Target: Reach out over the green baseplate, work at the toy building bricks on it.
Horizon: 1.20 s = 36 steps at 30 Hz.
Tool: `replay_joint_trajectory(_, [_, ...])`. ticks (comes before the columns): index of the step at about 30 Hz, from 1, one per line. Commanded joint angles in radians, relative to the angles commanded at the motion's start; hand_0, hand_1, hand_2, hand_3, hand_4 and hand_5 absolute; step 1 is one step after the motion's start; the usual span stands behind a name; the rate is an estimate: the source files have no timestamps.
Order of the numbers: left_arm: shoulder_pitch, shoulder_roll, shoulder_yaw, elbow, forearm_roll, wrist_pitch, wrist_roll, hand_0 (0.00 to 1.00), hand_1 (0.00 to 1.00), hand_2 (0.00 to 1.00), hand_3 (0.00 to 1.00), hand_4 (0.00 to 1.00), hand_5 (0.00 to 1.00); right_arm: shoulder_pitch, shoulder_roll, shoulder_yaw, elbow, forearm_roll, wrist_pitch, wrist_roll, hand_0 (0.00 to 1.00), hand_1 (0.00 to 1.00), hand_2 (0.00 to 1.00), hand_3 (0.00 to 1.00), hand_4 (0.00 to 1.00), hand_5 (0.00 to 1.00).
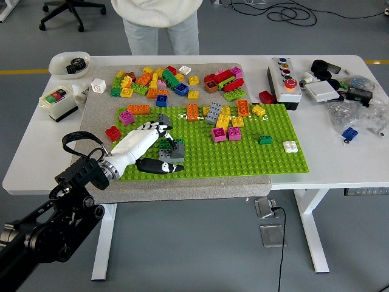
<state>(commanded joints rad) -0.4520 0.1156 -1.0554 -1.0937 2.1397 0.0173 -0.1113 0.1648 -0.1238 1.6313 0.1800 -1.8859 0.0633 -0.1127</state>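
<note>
The left hand [146, 139] is already out over the green baseplate [243, 159], fingers loosely curled beside the grey-and-green brick cluster [171, 149] but gripping nothing, so the brickwork seems barely begun.

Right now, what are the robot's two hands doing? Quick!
Left hand: over the green baseplate at the gray bricks; whether it grips them cannot be told.
Right hand: not in view.

White bowl [68, 62] far beyond the hand to its left, button box [284, 81] well off to its right, person [159, 21] standing across the table.
</note>
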Motion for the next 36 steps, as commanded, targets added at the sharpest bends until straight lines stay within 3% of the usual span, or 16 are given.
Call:
replay_joint_trajectory(12, [0.000,0.001,0.002,-0.001,0.018,-0.008,0.009,0.998,0.998,0.932,0.601,0.998,0.579,-0.001,0.000,0.001,0.000,0.000,-0.001,-0.001,0.740,0.644,0.679,0.605,0.812,0.526])
replay_joint_trajectory(23, [0.008,0.005,-0.046,-0.039,-0.026,-0.005,0.005,0.998,0.993,0.924,0.600,0.998,0.574,-0.001,0.001,0.002,0.000,0.004,-0.001,0.000,0.740,0.643,0.679,0.605,0.812,0.526])
replay_joint_trajectory(36, [0.012,0.003,-0.035,-0.037,-0.027,-0.011,0.008,0.998,0.992,0.920,0.598,0.998,0.571,-0.002,0.000,0.002,0.000,0.005,-0.002,0.000,0.741,0.644,0.679,0.604,0.810,0.525])
